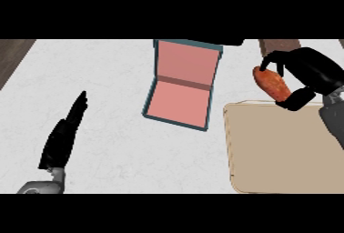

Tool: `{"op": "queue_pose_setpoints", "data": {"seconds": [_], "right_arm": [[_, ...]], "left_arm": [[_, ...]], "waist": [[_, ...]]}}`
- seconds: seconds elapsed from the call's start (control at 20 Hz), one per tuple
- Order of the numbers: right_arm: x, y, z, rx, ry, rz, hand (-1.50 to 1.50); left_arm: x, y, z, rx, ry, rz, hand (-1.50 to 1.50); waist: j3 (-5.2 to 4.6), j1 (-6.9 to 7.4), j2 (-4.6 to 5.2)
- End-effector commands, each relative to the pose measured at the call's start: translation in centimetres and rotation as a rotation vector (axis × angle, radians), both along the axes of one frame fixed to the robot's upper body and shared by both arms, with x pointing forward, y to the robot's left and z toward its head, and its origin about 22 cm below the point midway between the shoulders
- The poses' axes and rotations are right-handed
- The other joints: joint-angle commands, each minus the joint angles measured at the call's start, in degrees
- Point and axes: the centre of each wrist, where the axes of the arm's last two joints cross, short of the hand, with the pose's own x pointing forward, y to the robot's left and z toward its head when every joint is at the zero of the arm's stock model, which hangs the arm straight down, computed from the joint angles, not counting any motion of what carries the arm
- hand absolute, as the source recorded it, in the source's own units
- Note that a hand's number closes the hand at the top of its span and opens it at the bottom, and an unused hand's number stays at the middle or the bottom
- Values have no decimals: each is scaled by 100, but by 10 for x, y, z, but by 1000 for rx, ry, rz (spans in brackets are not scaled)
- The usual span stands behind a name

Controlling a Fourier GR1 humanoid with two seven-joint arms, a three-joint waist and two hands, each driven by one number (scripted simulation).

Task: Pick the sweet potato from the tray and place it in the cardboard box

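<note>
The right hand [310, 73] shows at the far right, its black fingers and thumb curled round the sweet potato [272, 84], which juts out on the hand's left side. Its grey forearm runs down along the right edge. The left hand [65, 132] shows at the near left, seen edge-on, its fingers straight and held together, pointing to the far side with a slight lean to the right. It holds nothing. Its grey wrist enters at the lower left corner.
</note>
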Motion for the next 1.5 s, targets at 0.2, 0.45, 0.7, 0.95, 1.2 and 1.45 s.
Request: {"op": "queue_pose_setpoints", "data": {"seconds": [0.2,0.45,0.7,0.95,1.2,1.45], "right_arm": [[33,-23,46,441,-27,414,150],[61,6,65,527,34,545,150],[82,54,88,542,71,589,150],[86,102,85,521,91,581,150],[85,166,85,471,121,565,150],[80,213,63,382,173,580,150]], "left_arm": [[0,6,-1,0,9,22,0],[4,26,1,12,21,50,0],[0,6,-2,20,22,48,0],[-9,12,-6,20,26,74,0],[6,33,0,6,25,79,0],[10,32,-1,9,19,66,0]], "waist": [[-9,-153,-68],[-25,-275,-112],[-26,-341,-135],[-27,-414,-163],[-30,-423,-156],[-30,-407,-148]]}}
